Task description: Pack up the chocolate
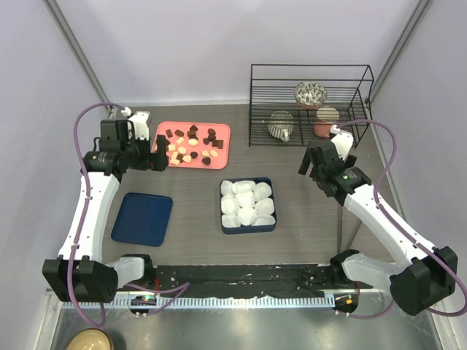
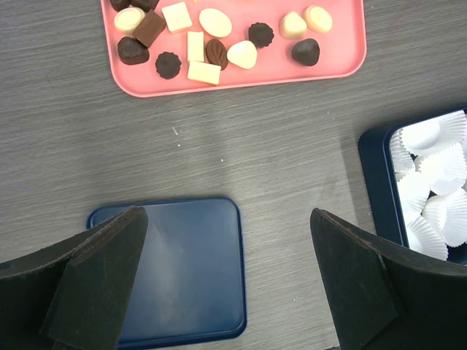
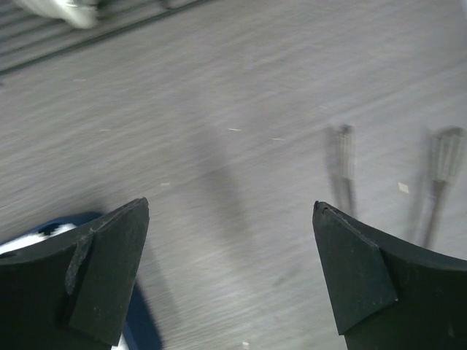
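In the left wrist view the pink tray (image 2: pixel 343 44) is cut by the upper edge, so only part of its chocolate (image 2: pixel 216 22) shows there. The right wrist view is smeared, giving little beyond bare tabletop, two long-handled utensils at the right, a blue corner at lower left and a pale shape at the top that cannot be made out. From above the whole tray shows, with dark, mid-brown and cream pieces scattered loosely over it. Bare table lies in front of the tray, between it and the flat blue tray (image 1: pixel 142 219) to the nearer left and the blue box (image 1: pixel 248 230) of white paper cups (image 1: pixel 246 200) to the nearer right. A wire rack (image 1: pixel 310 106) stands just right of the pink tray. The left gripper (image 1: pixel 162 155) hangs at the pink tray's left edge, jaws spread wide and empty, the chocolate just to its right. The right gripper (image 1: pixel 315 164), likewise wide apart and empty, hovers well right of the pink tray, before the rack.
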